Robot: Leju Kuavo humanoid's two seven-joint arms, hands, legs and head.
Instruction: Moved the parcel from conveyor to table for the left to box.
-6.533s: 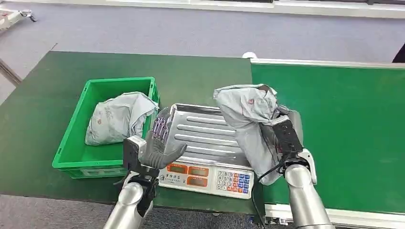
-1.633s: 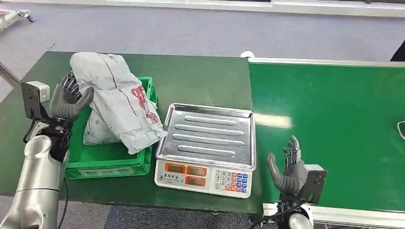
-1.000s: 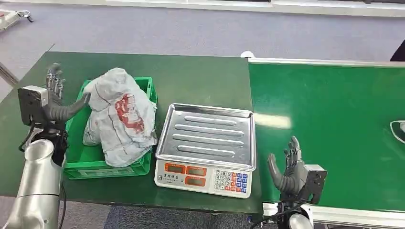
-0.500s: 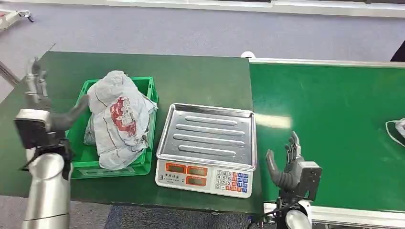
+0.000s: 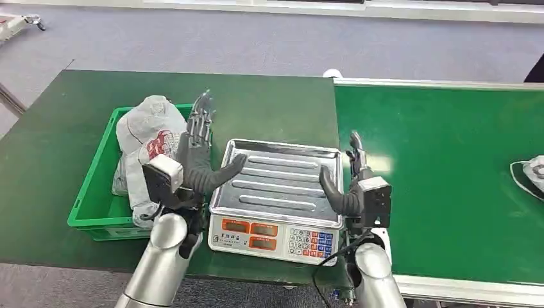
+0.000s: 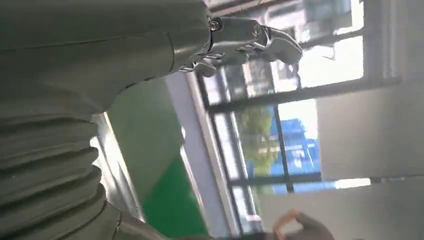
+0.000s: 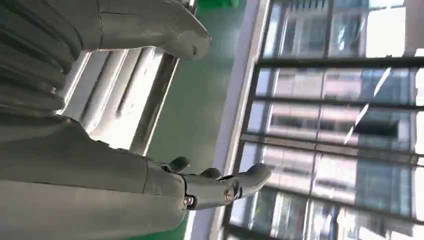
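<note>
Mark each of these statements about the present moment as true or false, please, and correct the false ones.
1. The scale tray has a parcel lying on it. False: the tray is bare.
2. The green crate holds grey parcels. True.
3. The left hand grips a parcel. False: it is open and holds nothing, raised between the crate and the scale.
4. The right hand is open, beside the right edge of the scale tray. True.
5. Another parcel lies at the far right edge of the conveyor belt. True.
</note>
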